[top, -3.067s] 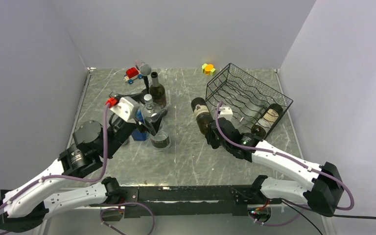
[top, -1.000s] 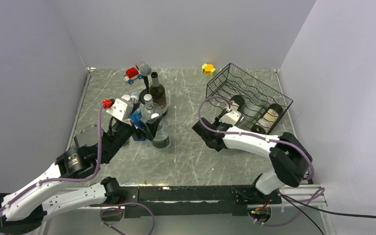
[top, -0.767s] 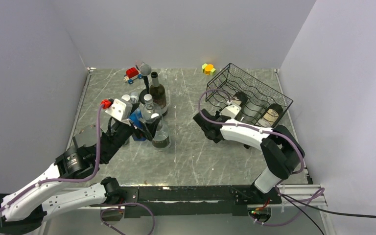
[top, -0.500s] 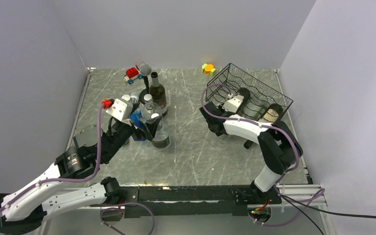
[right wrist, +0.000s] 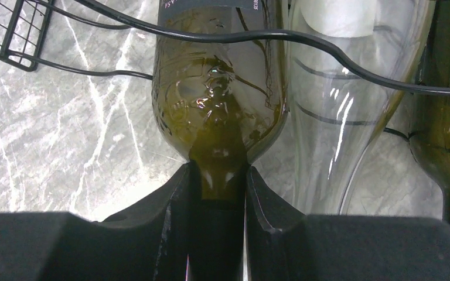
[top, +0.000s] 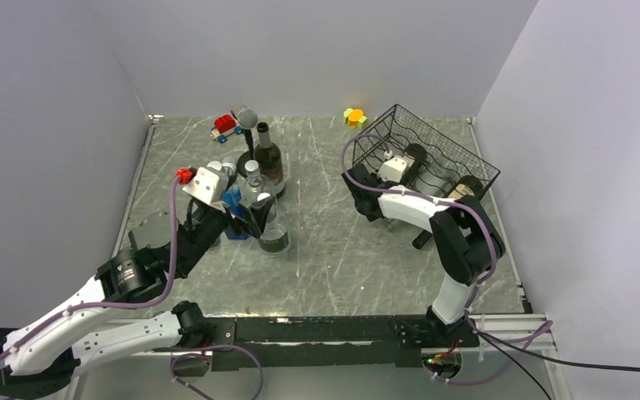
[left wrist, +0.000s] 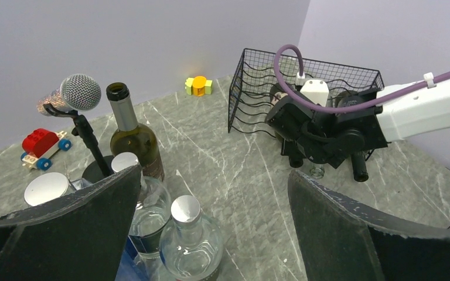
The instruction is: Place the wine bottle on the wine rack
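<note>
Wine bottle (right wrist: 220, 111) of olive-green glass lies on its side with its body inside the wine rack (top: 433, 146), right of centre on the marbled table (top: 325, 250). Leftmost, the left gripper (left wrist: 214, 175) hangs with fingers spread wide above clear capped bottles (left wrist: 190, 240), a toy microphone (left wrist: 79, 92) and an open, upright dark bottle (left wrist: 132, 140) just behind them. Rightward, the right gripper (right wrist: 217, 190) is clamped on the olive bottle's neck, a clear bottle (right wrist: 351, 105) lying just beside it.
</note>
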`<state>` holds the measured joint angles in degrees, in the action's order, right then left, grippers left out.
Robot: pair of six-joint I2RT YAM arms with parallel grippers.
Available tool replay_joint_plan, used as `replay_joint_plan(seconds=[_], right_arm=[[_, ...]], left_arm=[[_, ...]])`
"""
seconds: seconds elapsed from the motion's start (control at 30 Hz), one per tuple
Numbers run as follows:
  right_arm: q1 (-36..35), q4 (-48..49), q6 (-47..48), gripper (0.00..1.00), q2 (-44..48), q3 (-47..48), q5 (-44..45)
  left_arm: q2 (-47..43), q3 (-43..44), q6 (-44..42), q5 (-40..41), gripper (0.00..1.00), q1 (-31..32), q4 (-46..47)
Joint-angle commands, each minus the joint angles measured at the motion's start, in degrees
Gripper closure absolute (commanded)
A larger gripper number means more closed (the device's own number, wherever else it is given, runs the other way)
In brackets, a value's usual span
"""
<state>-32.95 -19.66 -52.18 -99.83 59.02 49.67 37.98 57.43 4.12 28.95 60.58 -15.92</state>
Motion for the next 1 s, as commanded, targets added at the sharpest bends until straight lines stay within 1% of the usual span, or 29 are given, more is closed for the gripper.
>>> replay_joint_plan(seconds=[0.0, 0.07, 0.1, 0.17, 0.2, 0.47, 0.6, 0.67, 0.77, 0.87, 0.97], right_arm=[[2.2, -1.6, -1.3, 0.81, -2.0, 4.4, -0.1], [2.3, -1.8, -1.3, 0.6, -1.8, 4.1, -1.3], [2.3, -1.7, -1.3, 0.52, -1.5, 3.8, -2.1], [2.3, -1.2, -0.7, 0.39, -0.9, 3.2, -3.5], [2.3, -1.2, -0.5, 0.35, -0.6, 3.1, -4.3], [2.1, -2.9, 2.3, 0.19, 4.8, 3.7, -7.6], [2.0, -4.3, 5.1, 0.09, 7.6, 4.7, -10.9], [1.8, -4.6, 6.2, 0.05, 8.8, 4.6, -13.0], [1.3, -5.0, 6.6, 0.03, 10.4, 3.8, -16.3], [0.7, -5.4, 4.4, 0.01, 10.8, 2.4, -18.7], [0.1, -4.9, 1.4, 0.05, 9.5, 0.9, -20.3]], left_arm=[[-0.5, 0.3, 0.5, 1.2, 0.01, 0.2, -0.5], [-0.7, 0.3, 0.8, 1.2, 0.01, 0.2, -1.0], [-0.9, 0.3, 0.9, 1.2, 0.01, 0.2, -1.2], [-1.4, 0.2, 1.1, 1.3, 0.01, 0.2, -1.3], [-1.9, 0.2, 1.2, 1.3, 0.01, 0.2, -1.3], [-3.7, 0.3, 1.6, 1.5, 0.01, 0.2, -2.1], [-4.5, 0.4, 1.8, 1.7, 0.01, 0.2, -2.9], [-5.0, 0.5, 1.9, 2.0, 0.01, 0.3, -3.3], [-6.0, 0.3, 1.9, 2.2, 0.01, 0.2, -3.7], [-6.9, 0.0, 2.1, 2.4, 0.01, 0.2, -3.8], [-7.5, -0.4, 2.3, 2.5, 0.01, 0.2, -3.8]])
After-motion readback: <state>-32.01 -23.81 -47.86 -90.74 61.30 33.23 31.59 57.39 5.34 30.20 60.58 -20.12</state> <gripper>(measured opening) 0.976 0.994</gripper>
